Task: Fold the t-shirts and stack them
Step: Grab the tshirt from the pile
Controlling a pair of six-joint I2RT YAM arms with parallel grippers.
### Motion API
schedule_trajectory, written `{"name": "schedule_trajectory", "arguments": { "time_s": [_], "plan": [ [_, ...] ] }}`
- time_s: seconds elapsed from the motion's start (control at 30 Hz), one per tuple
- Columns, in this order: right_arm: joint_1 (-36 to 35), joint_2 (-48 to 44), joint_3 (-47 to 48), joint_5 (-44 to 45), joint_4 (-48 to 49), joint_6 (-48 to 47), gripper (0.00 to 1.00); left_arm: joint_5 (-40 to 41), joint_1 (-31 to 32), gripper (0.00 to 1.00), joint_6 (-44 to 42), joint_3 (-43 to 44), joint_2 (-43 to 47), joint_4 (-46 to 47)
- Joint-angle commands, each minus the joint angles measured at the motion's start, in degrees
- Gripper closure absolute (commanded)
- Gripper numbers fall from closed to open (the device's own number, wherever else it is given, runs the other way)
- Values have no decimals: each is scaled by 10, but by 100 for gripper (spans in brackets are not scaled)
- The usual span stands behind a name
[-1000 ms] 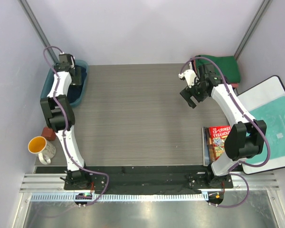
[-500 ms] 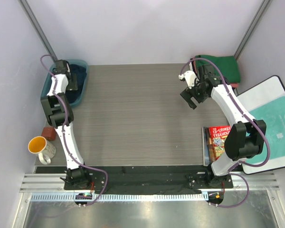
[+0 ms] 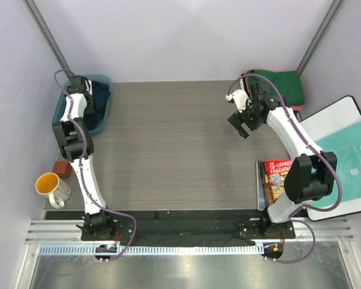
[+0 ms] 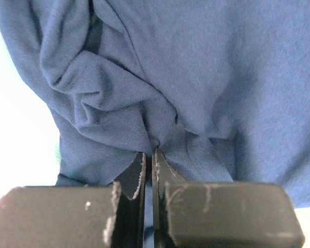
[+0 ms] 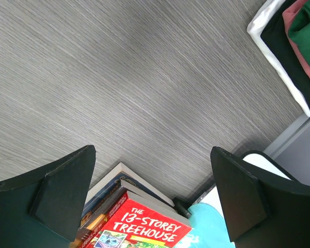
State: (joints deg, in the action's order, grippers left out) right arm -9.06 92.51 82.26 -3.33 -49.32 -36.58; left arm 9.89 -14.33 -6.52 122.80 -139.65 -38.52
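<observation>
Early stage: left fingers (image 4: 135, 174) pressed together on a pinch of the navy t-shirt (image 4: 196, 77), crumpled in the bin (image 3: 106, 82) at the far-left tabletop (image 3: 168, 150) corner; right fingers (image 5: 57, 191) spread, holding nothing; folded stack (image 3: 283, 84) sits far right; spreading, folding and stacking are not yet done.

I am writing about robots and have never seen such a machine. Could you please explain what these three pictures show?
These are two white robot arms bolted at a grey wood-grain table. One picture looks down from above; the other two come from a camera on each wrist. The left tool is shut, pinching a dark navy cloth t-shirt that lies in a blue plastic bin. The right tool hangs open above the table, holding nothing. Near it lie folded shirts, green on top, and a stack of books. A white mug with a yellow inside stands at the left.
</observation>
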Motion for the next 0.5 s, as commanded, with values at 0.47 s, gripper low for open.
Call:
{"name": "schedule_trajectory", "arguments": {
  "time_s": [0.47],
  "plan": [
    [-8,-13,12,3,9,-4,2,-161,18,100,40,2,274,-1]
  ]
}}
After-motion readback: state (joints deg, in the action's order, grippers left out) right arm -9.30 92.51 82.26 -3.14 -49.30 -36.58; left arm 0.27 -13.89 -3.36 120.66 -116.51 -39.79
